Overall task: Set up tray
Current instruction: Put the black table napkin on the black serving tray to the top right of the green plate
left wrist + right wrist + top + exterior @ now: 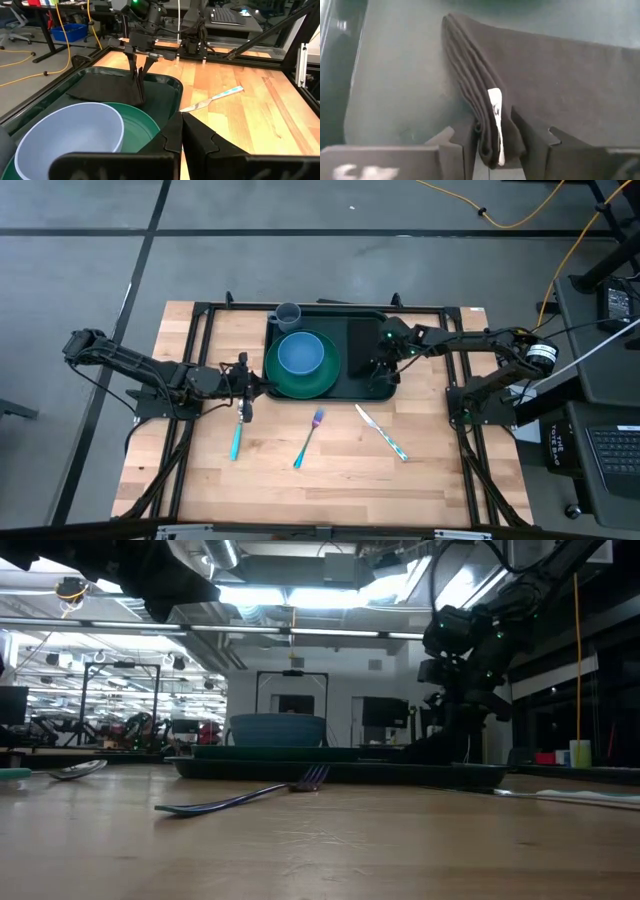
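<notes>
The dark green tray (330, 309) lies at the table's far middle. A round green plate (318, 383) rests on its floor, with a blue bowl (300, 353) on the plate. A grey cup (288, 313) stands at the tray's far left corner. A black folded cloth (362, 340) lies on the tray's right half. My right gripper (378, 370) points down at the cloth's near end and is partly open around it. My left gripper (245, 385) is shut and hovers just left of the tray's left rim, holding nothing. My right gripper has the cloth's folded edge (492, 120), where a small white tag shows, loose between its two fingers (535, 142). Several layers sit in the gap. The fingers slant down from above. That edge stands up in a ridge (138, 92), and the rest lies on the tray floor.
On the wood in front of the tray lie a teal-handled spoon (237, 435) at the left, a blue fork (308, 438) in the middle and a knife (382, 432) at the right. Black frame rails (200, 350) run along the table's left and right sides.
</notes>
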Available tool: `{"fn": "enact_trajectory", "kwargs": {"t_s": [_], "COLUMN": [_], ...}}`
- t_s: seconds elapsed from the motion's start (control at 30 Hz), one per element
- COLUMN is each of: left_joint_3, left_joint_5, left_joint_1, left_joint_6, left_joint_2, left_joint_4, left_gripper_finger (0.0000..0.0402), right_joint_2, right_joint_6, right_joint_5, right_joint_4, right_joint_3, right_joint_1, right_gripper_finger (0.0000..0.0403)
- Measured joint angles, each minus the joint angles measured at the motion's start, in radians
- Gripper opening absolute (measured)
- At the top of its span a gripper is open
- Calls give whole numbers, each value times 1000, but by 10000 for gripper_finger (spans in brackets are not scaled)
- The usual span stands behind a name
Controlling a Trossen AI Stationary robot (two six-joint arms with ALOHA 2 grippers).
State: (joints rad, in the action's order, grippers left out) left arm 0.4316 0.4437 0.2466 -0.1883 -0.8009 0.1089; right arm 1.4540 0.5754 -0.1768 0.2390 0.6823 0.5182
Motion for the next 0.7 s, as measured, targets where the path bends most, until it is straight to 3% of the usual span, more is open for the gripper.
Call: {"fn": "enact_trajectory", "kwargs": {"t_s": [0.37,0.7], "left_joint_3": [0,0], "left_joint_5": [2,2], "left_joint_1": [0,0], "left_joint_6": [0,0], "left_joint_2": [0,0], "left_joint_4": [0,0], "left_gripper_finger": [4,3], "right_joint_2": [-5,-5], "right_joint_6": [-21,-56], "right_joint_5": [1,0], "right_joint_4": [13,186], "right_joint_3": [8,118], "right_joint_1": [0,0], "right_gripper_finger": [194,232]}}
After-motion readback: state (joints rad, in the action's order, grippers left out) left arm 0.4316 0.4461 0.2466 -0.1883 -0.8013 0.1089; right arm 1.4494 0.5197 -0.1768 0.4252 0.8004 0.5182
